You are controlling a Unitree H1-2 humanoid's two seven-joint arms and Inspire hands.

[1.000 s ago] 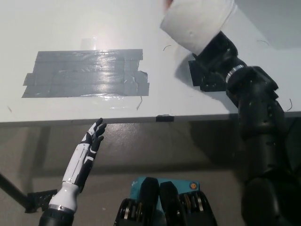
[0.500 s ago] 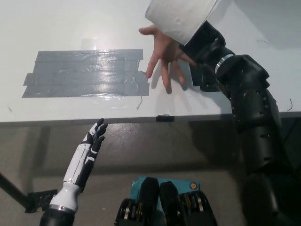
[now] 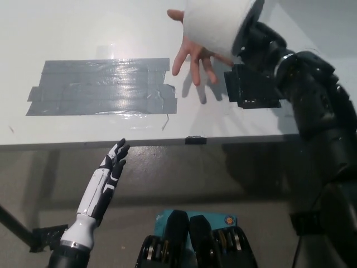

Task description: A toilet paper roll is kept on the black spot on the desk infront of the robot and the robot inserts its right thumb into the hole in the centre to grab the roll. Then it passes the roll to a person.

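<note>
Right hand (image 3: 257,40) mostly hidden behind held toilet paper roll (image 3: 217,23), person's hand (image 3: 192,56) beneath; left hand (image 3: 114,162) fingers spread below white counter (image 3: 83,33).

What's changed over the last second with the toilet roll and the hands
The black right robot hand has carried the white toilet paper roll slightly leftward in the air. A person's open hand has come in beneath the roll. The white left robot hand and grey tape patch are unchanged.

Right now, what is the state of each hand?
Left hand: open, resting below the desk edge.
Right hand: shut on the toilet paper roll.
</note>
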